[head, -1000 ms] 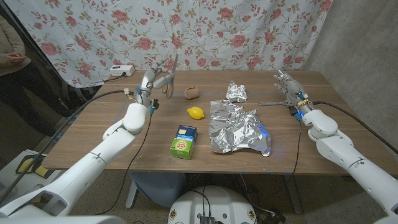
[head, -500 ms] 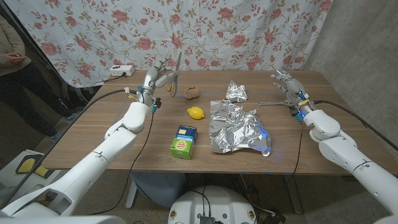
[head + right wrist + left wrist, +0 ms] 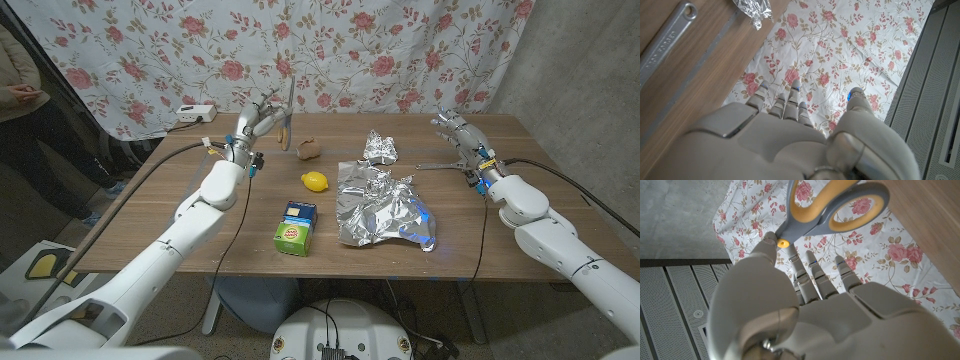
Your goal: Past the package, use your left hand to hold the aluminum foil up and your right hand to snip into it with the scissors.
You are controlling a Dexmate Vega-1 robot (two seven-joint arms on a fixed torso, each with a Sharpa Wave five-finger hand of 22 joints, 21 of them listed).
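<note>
- Progress: we judge the task barely begun. The aluminum foil [image 3: 385,210] lies crumpled on the desk, right of centre toward the front edge, neither lifted nor cut. A smaller foil wad [image 3: 379,148] sits behind it, toward the back edge.
- Scissors: the scissors [image 3: 284,118] are off the desk, raised near the back-left part of it, in the left hand [image 3: 256,124]. The task gives them to the right hand, so we judge that a hand-over or a set-down must come before any cutting.
- Left hand: the left wrist view shows the thumb against the pivot of the yellow-handled scissors [image 3: 832,202], with the handle loops beyond the fingers [image 3: 814,275]. We read the hand as pinching the scissors; how the remaining fingers close on them we cannot tell.
- Right hand: the right hand [image 3: 460,140] is near the back-right corner of the desk, fingers apart, holding nothing. In the right wrist view its fingers [image 3: 785,102] are extended and free of any object.
- Wrench: a metal wrench [image 3: 437,165] lies on the desk just beside the right hand; they do not touch.
- Package: the green and blue package [image 3: 296,228] stands near the front edge, left of the aluminum foil and close beside it.
- Other items: a lemon [image 3: 315,181] lies behind the package, and a brown object [image 3: 309,149] lies further toward the back edge.
- Remaining: moving the scissors to the right hand, lifting the foil with the left, snipping.
</note>
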